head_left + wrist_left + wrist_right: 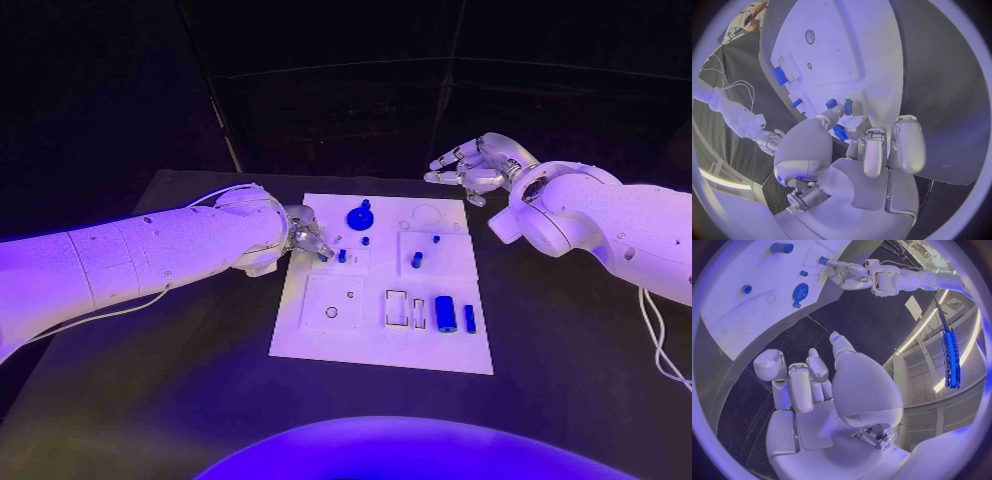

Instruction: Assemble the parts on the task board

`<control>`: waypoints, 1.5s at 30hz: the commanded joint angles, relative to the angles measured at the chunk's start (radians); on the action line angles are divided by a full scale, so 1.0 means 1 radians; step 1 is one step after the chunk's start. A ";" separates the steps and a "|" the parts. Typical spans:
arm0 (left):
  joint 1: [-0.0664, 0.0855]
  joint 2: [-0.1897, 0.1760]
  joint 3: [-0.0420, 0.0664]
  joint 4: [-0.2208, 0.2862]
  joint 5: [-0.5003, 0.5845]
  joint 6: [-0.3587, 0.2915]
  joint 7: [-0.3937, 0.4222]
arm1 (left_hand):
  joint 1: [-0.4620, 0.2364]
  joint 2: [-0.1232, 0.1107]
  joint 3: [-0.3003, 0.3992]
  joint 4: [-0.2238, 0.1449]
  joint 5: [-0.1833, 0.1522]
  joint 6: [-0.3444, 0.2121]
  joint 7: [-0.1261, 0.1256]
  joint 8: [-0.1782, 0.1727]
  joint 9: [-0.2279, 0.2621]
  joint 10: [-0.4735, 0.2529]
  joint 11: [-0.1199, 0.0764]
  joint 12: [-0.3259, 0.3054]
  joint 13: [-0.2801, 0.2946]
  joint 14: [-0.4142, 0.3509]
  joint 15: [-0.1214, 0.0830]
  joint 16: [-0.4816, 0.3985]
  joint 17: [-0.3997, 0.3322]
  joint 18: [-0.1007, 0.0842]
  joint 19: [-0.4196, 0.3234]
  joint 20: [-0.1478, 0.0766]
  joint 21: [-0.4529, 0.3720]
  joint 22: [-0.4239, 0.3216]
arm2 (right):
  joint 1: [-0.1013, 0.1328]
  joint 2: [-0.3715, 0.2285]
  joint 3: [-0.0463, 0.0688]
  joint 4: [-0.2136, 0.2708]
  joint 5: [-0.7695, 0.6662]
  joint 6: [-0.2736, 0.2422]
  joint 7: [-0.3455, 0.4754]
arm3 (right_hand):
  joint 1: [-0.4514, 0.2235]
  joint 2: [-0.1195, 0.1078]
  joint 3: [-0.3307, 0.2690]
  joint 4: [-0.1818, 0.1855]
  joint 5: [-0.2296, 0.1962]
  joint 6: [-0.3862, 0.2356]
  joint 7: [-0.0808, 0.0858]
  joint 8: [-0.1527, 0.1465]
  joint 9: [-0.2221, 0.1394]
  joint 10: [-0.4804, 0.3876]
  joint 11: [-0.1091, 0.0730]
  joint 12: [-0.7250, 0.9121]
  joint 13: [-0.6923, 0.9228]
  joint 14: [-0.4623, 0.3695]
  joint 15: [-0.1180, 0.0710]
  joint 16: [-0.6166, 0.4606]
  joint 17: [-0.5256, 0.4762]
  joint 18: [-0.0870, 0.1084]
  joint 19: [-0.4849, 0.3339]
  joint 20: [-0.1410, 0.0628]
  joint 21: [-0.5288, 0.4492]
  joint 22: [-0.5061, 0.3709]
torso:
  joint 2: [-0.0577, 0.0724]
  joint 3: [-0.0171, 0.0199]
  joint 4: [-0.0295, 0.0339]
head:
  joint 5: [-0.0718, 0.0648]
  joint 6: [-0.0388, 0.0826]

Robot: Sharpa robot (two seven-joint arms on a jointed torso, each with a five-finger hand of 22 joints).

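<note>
Task board (378,340) on black table (159,400).

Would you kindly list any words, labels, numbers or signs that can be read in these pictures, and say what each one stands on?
None can be read.
Task board: outlines and recesses, no lettering that I can make out.
Blue parts, such as the cylinder and the gear: no markings legible.
Left hand and right hand: no brand or number legible.
</note>
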 commanded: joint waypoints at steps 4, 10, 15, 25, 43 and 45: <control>0.001 0.003 0.000 -0.010 -0.006 0.015 -0.004 | -0.022 0.003 -0.024 0.014 0.002 0.009 0.000 -0.006 -0.003 0.005 0.001 0.007 0.001 0.107 -0.007 0.003 0.263 -0.011 0.010 -0.007 0.004 0.002 | 0.002 0.000 0.001 0.002 -0.002 0.005 0.006 | -0.003 0.010 -0.005 -0.001 0.006 -0.004 -0.004 0.006 -0.001 -0.003 -0.003 -0.002 -0.002 0.040 -0.006 -0.007 -0.001 0.013 -0.004 0.000 -0.003 0.000 | 0.000 -0.0002 0.0006 | -0.001 0.001; 0.001 0.006 0.000 -0.018 -0.006 0.016 -0.004 | -0.036 0.005 -0.052 0.032 0.001 0.014 0.000 -0.007 -0.006 0.007 0.002 0.009 0.004 0.107 -0.007 0.003 0.263 -0.011 0.011 -0.007 0.005 0.004 | 0.002 -0.001 0.001 0.002 -0.002 0.005 0.005 | -0.003 0.010 -0.006 0.000 0.007 -0.004 -0.004 0.006 -0.001 -0.003 -0.003 -0.002 -0.002 0.040 -0.006 -0.007 -0.001 0.013 -0.004 0.000 -0.003 0.000 | 0.000 0.0003 0.0009 | -0.001 0.001; 0.001 0.010 0.000 -0.023 -0.006 0.017 -0.004 | -0.046 0.005 -0.079 0.046 0.001 0.018 0.000 -0.007 -0.007 0.008 0.002 0.010 0.005 0.107 -0.007 0.003 0.263 -0.011 0.012 -0.007 0.006 0.006 | 0.002 -0.001 0.001 0.002 -0.002 0.005 0.005 | -0.003 0.010 -0.006 0.000 0.007 -0.004 -0.004 0.006 -0.001 -0.003 -0.003 -0.002 -0.002 0.040 -0.006 -0.007 -0.001 0.013 -0.004 0.000 -0.003 0.000 | 0.000 0.0004 0.0005 | -0.002 0.001; 0.001 0.017 0.000 -0.030 0.001 0.015 -0.004 | -0.067 0.004 -0.162 0.084 -0.001 0.024 -0.001 -0.007 -0.011 0.010 0.001 0.014 0.009 0.107 -0.007 0.003 0.263 -0.012 0.013 -0.007 0.006 0.009 | 0.002 -0.002 0.001 0.003 -0.002 0.005 0.005 | -0.004 0.011 -0.007 0.001 0.006 -0.004 -0.004 0.007 -0.001 -0.003 -0.003 -0.002 -0.002 0.040 -0.006 -0.006 0.000 0.013 -0.004 0.000 -0.003 0.000 | 0.000 0.0006 0.0014 | -0.005 0.002; 0.001 0.022 0.000 -0.021 0.004 0.017 -0.003 | -0.067 0.004 -0.183 0.091 -0.001 0.025 -0.001 -0.008 -0.011 0.010 0.001 0.014 0.009 0.107 -0.007 0.003 0.263 -0.012 0.013 -0.008 0.007 0.011 | 0.002 0.001 0.001 0.000 -0.002 0.009 0.005 | -0.004 0.011 -0.007 0.001 0.006 -0.004 -0.004 0.007 -0.001 -0.003 -0.003 -0.002 -0.002 0.040 -0.006 -0.006 0.000 0.013 -0.004 0.000 -0.003 0.000 | 0.001 0.0000 0.0021 | -0.007 0.000; 0.002 0.021 0.000 -0.022 0.004 0.018 -0.004 | -0.064 0.005 -0.190 0.092 0.000 0.026 -0.002 -0.007 -0.011 0.010 0.000 0.014 0.009 0.107 -0.007 0.003 0.263 -0.012 0.013 -0.008 0.006 0.010 | 0.002 0.001 0.001 0.000 -0.002 0.009 0.004 | -0.006 0.011 -0.009 0.004 0.007 -0.005 -0.004 0.007 -0.001 -0.003 -0.003 -0.002 -0.002 0.040 -0.006 -0.007 -0.001 0.013 -0.004 0.000 -0.004 -0.001 | 0.000 -0.0003 0.0024 | -0.007 0.000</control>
